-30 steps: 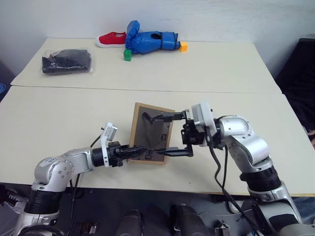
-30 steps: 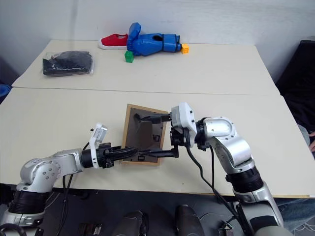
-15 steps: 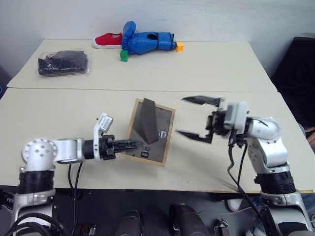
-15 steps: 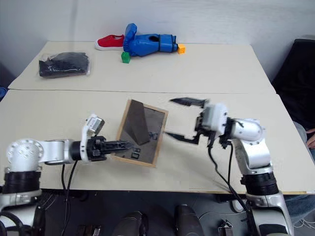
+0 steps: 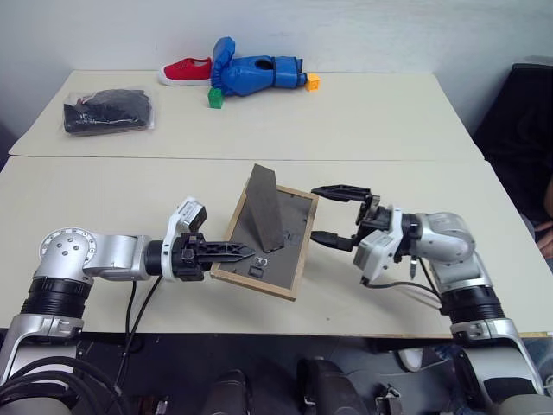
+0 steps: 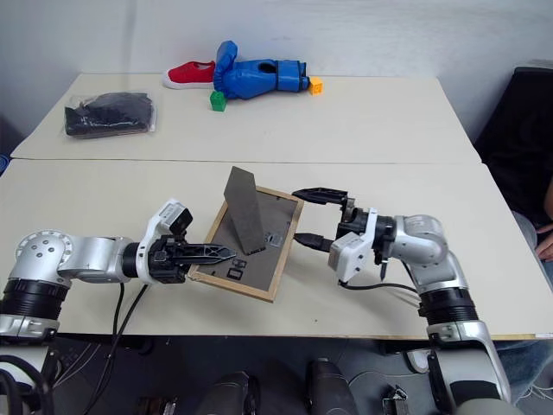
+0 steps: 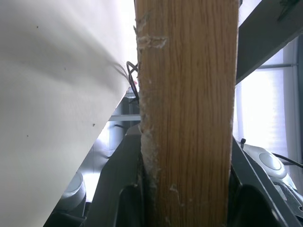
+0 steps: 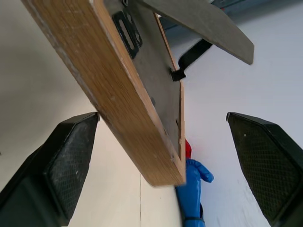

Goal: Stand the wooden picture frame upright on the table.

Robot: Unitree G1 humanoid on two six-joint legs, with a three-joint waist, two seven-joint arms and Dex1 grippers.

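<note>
The wooden picture frame (image 5: 281,238) hangs tilted just above the table (image 5: 130,199), its dark grey back facing up and the fold-out stand (image 5: 262,212) sticking up from it. My left gripper (image 5: 232,252) is shut on the frame's near left edge. In the left wrist view that light wood edge (image 7: 187,118) stands between the two fingers. My right gripper (image 5: 333,214) is open at the frame's right edge, level and pointing left. Its pads (image 8: 71,161) stand either side of the frame's corner (image 8: 123,90) without touching it. The picture side is hidden.
On the far table lie a black packet (image 5: 108,110), a red shoe (image 5: 184,69), a blue boxing glove (image 5: 255,73), a green block (image 5: 213,98) and an orange block (image 5: 312,82). A seam (image 5: 389,161) divides the two tabletops. A dark chair (image 5: 518,112) stands at the right.
My right gripper came off the frame, swung out to the right, rolled over and came back close to its right edge. The left gripper rolled the frame, and the stand now juts upward.
</note>
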